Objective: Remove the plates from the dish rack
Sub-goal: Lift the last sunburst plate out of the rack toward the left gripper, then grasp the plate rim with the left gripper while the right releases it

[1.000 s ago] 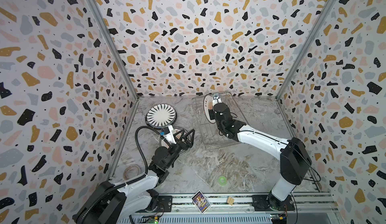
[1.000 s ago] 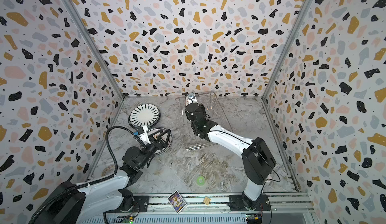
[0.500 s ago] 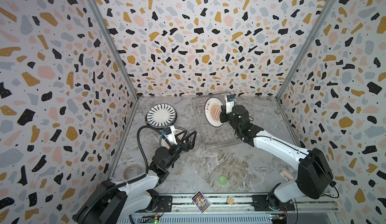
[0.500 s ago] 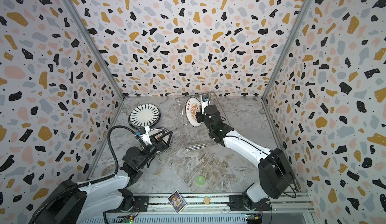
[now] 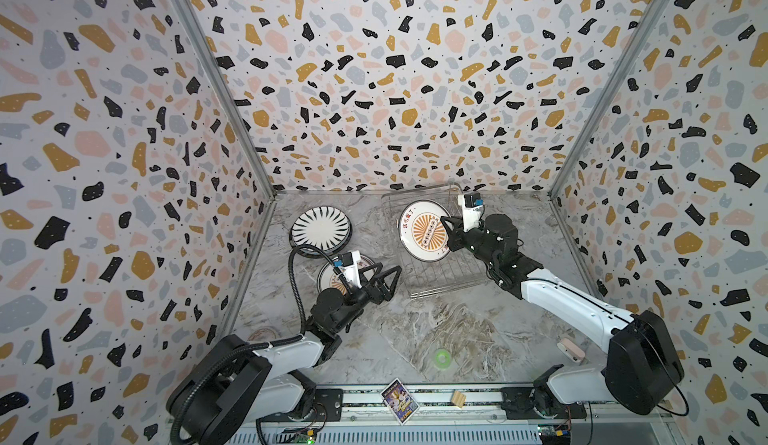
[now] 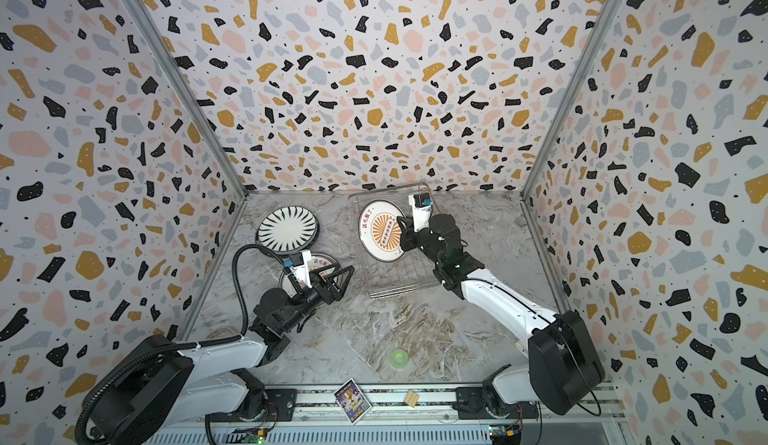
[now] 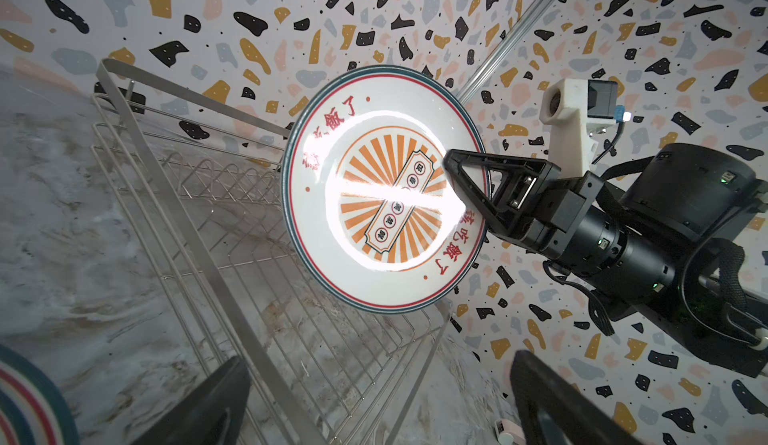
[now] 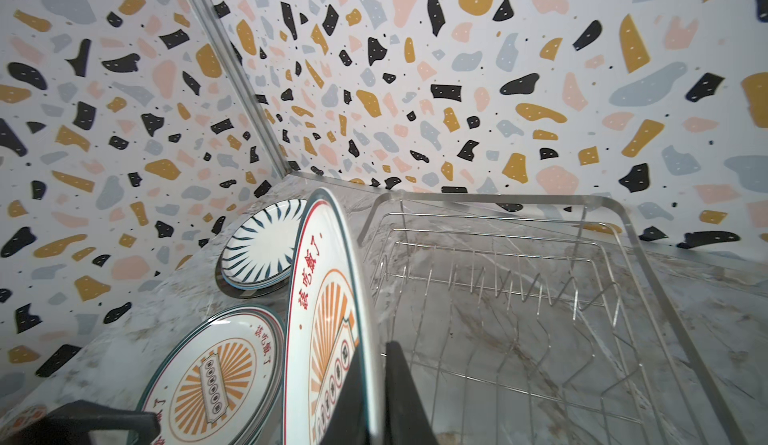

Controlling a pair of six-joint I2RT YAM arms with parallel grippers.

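Sunburst plate [image 5: 419, 231], now aloft, in right gripper [image 5: 444, 223]

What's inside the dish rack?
Only bare prongs and wire floor show in the dish rack. The right gripper holds a sunburst plate on edge over it, hiding part of the floor.

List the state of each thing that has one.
dish rack, no plates in it.
right hand, shut on the held plate at its rim.
held plate, on edge over the dish rack.
left hand, open, empty.
striped plates, stacked flat on the table.
sunburst plate, flat on the table.
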